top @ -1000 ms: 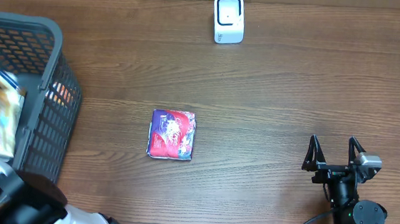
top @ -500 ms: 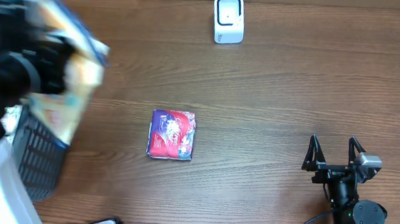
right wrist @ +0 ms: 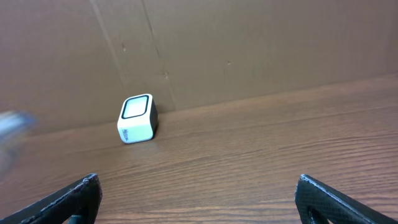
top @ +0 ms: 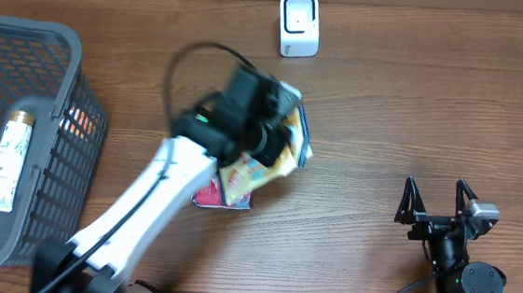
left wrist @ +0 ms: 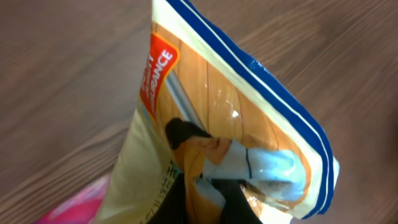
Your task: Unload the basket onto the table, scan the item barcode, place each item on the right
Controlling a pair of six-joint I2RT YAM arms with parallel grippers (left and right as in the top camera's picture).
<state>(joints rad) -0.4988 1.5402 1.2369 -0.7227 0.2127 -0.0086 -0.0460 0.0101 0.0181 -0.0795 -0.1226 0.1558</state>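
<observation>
Holding what, that left gripper [left wrist: 208, 194]? — Ana

A snack bag [top: 262, 168], yellow and orange with a blue-striped edge. The wrist view shows the two dark fingers [left wrist: 180, 202] pinched together on a fold of the bag, so the grip is tight. — Ben

And where does the bag sit over the table [top: 386, 110]? — Ana

Near the middle. The left arm reaches in from the near-left corner, and the bag hangs at its end with the blue-edged end turned toward the right. From overhead it covers the upper part of a purple packet [top: 209, 197] that lies flat on the wood. Whether bag and packet touch cannot be told. — Ben

How does it stand to the scanner [top: 299, 25]? — Ana

The scanner is the small white box at the far edge, standing upright. The bag is on the near side of it and still well apart, with bare wood between them. No view shows which face of the bag carries the barcode; the wrist camera sees only printed artwork and an orange label. — Ben

What about the right gripper [top: 437, 188]? — Ana

It is raised above the table at the near-right corner, its fingers spread wide with nothing between them. Its camera looks across the table to the scanner and the cardboard wall [right wrist: 249, 50] behind it. — Ben

Anything else on the table? — Ana

A grey mesh basket [top: 74, 55] at the left edge, with a pale bottle [top: 6, 162] lying inside it. — Ben
</observation>
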